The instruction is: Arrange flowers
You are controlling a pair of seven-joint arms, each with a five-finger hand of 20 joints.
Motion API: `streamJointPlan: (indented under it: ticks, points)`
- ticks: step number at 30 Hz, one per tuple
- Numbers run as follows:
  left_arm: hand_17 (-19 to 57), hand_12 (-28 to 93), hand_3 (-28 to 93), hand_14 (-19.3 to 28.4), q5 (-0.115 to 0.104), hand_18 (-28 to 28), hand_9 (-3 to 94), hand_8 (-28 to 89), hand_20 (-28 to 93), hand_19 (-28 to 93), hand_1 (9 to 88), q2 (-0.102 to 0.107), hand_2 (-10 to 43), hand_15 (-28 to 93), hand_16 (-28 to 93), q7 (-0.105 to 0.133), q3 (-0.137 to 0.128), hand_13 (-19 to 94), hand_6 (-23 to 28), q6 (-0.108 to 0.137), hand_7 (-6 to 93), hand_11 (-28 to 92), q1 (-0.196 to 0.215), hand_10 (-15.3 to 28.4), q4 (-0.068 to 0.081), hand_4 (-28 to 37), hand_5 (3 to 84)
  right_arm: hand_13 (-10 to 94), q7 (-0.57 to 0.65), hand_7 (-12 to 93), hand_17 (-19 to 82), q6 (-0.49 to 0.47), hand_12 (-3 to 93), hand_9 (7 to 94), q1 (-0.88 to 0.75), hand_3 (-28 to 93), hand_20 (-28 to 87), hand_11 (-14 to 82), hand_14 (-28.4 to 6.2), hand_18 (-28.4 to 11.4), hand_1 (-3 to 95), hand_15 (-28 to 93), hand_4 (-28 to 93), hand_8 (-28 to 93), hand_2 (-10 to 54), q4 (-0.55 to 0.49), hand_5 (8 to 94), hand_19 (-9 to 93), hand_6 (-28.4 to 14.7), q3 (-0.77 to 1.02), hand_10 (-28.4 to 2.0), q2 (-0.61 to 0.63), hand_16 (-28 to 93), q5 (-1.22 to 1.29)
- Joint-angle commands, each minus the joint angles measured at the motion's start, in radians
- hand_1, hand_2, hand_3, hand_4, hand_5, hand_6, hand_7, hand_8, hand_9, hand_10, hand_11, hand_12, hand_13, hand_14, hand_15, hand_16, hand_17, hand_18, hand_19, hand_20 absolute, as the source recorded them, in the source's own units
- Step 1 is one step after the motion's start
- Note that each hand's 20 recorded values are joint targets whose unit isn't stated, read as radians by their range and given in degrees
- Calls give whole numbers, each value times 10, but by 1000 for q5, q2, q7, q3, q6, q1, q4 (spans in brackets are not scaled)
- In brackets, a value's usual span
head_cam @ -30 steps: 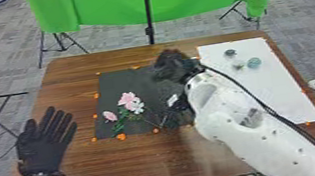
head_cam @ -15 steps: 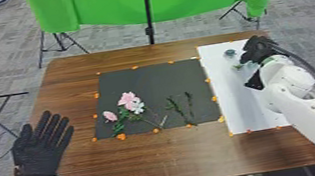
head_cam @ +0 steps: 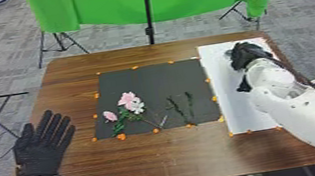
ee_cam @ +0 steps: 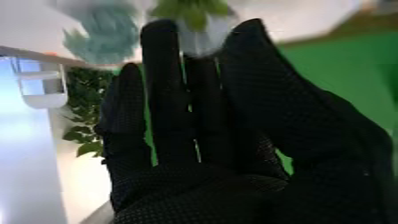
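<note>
Arranging looks partly done, judging by how the pieces lie. On the black mat (head_cam: pixel 148 79), a large pink flower (head_cam: pixel 127 98), a smaller pink bloom (head_cam: pixel 109 116) and a white blossom (head_cam: pixel 137 107) sit together by the left edge, toward the near left corner, their greenery and stems running to the near edge. Two dark green sprigs, one left (head_cam: pixel 175 108) and one right (head_cam: pixel 189 102), lie apart from that cluster, nearer the mat's right edge. All of these are flat on the mat, none standing in a vase.

The right hand (head_cam: pixel 248 54) is over the far part of the white board (head_cam: pixel 240 109), along the right side of the table (head_cam: pixel 65 94). Its fingers are nearly straight, the thumb set off from them. At the fingertips is a small green plant (ee_cam: pixel 191 10) in a pale pot (ee_cam: pixel 209 39), with a blue-green succulent (ee_cam: pixel 102 37) beside it; whether the hand touches the pot, I cannot tell. The left hand (head_cam: pixel 39 151) is spread and empty at the table's left edge.

What probably remains is placing the potted pieces with the flowers and tidying the loose sprigs.
</note>
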Motion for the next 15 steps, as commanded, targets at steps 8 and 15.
streamJointPlan:
  ticks: [8,15]
  points:
    - [-40,115,766,138,-5,122,361,-76,145,248,261,-6,138,293,-38,-9,8,276,90,14,90,169,-2,143,3,-283,435,768,-11,334,369,118,445,878,-55,589,441,117,-72,-213,711,380,-283,77,-95,-137,784,848,-14,-7,-90,5,459,-22]
    - [-40,115,768,138,-1,122,361,-77,145,248,260,-7,138,294,-38,-11,11,276,90,15,90,168,-3,143,3,-283,435,752,-92,335,362,67,453,867,-2,621,445,115,-77,-215,696,392,-283,81,-95,-281,774,845,-17,-85,-94,-41,462,29]
